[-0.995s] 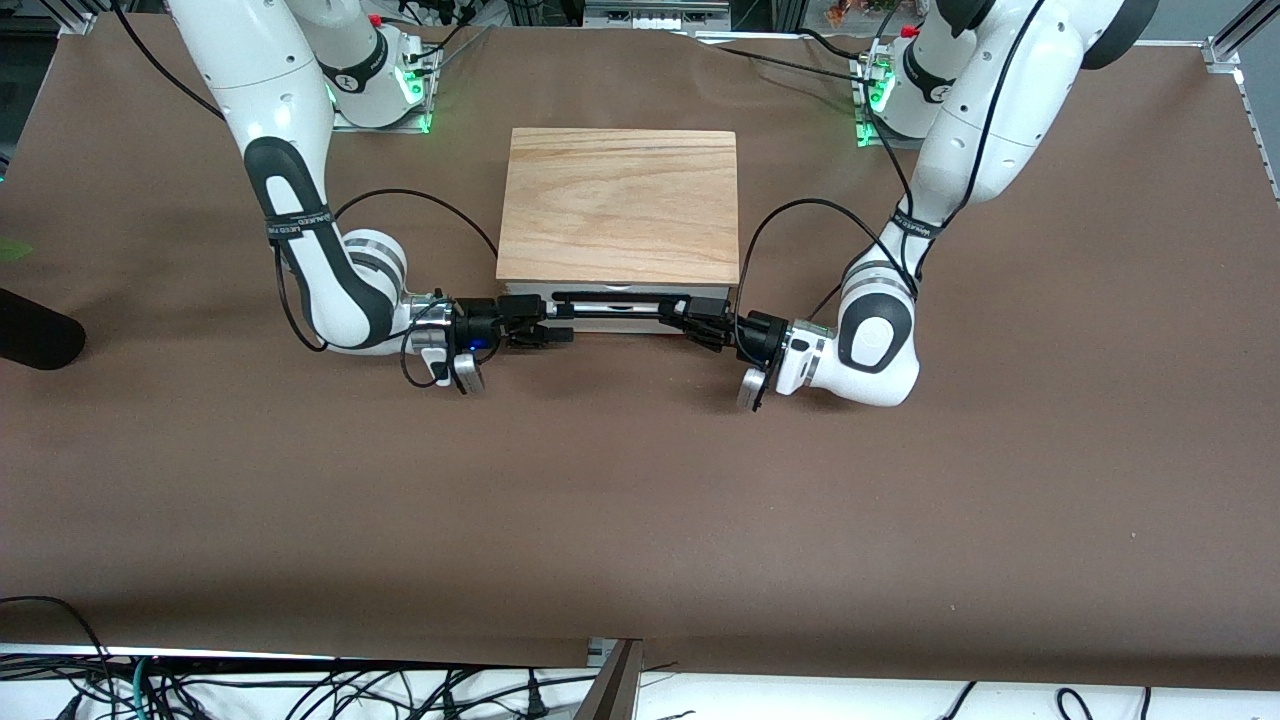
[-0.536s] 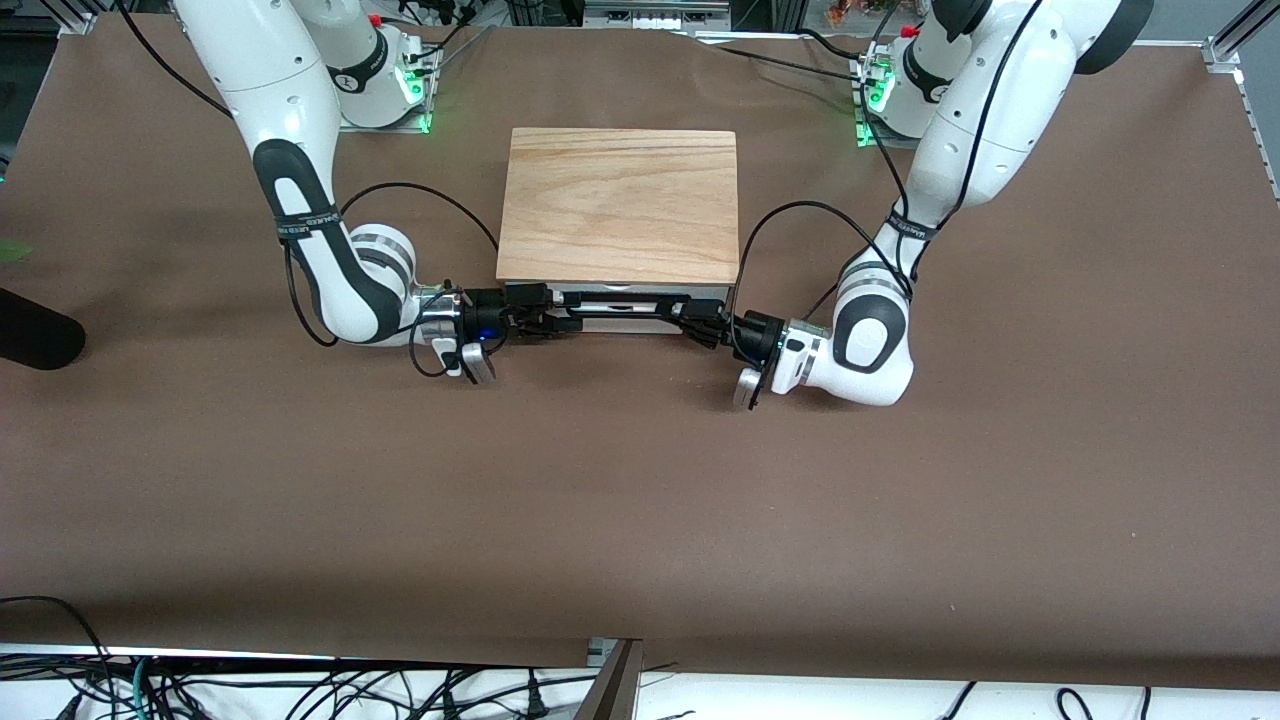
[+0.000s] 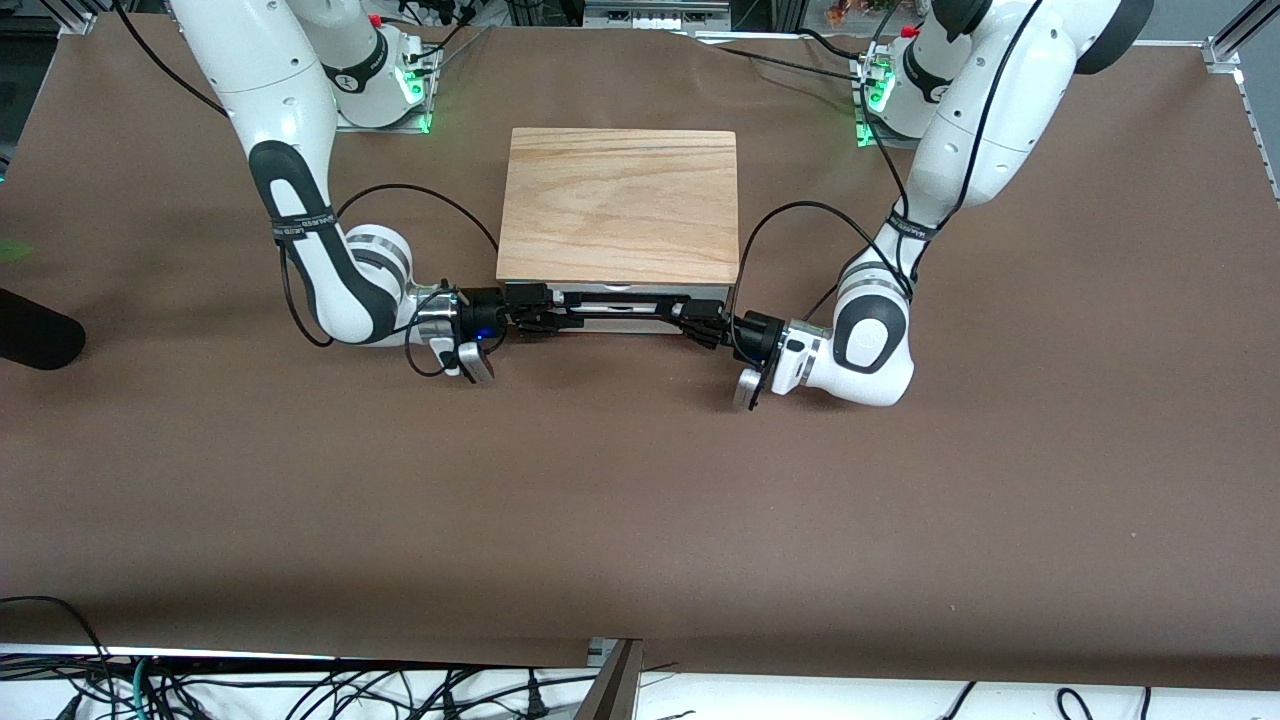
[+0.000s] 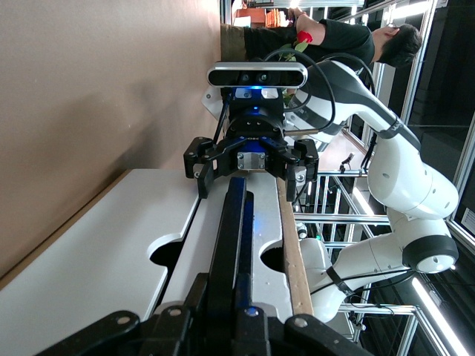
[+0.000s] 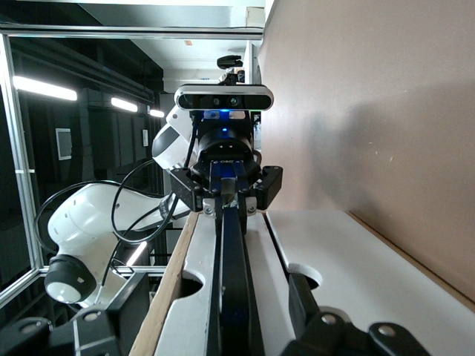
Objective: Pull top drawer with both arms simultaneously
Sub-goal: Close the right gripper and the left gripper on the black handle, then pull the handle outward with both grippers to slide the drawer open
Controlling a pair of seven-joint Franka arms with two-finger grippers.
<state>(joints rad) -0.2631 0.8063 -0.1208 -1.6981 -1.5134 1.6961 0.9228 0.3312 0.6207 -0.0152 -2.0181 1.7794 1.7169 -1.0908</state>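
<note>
Drawer (image 3: 620, 310) front, white with a long black bar handle (image 3: 615, 309), faces the front camera from under the cabinet's (image 3: 618, 205) wooden top board, mid-table on the brown table cover (image 3: 640, 500). It shows only as a narrow strip below the board's near edge, so how far it stands out cannot be told.

Both arms reach in low from the sides, level with the drawer front. The right gripper (image 3: 552, 316) sits at the handle's end toward the right arm's end of the table, the left gripper (image 3: 692, 322) at the end toward the left arm's. Each wrist camera looks straight along the bar. In the left wrist view the bar (image 4: 228, 245) runs from the left gripper's own fingers (image 4: 215, 311), which sit tight on either side of it, to the right gripper (image 4: 251, 172), seen head-on and closed around the handle. In the right wrist view the bar (image 5: 230, 267) leads the same way to the left gripper (image 5: 226, 199), which also clasps it. The white front panel (image 4: 111, 252) with its two cut-outs lies along the bar in both wrist views.

Farther from the camera, the two arm bases (image 3: 375, 70) (image 3: 900, 85) stand at the table's edge with green lights lit.
</note>
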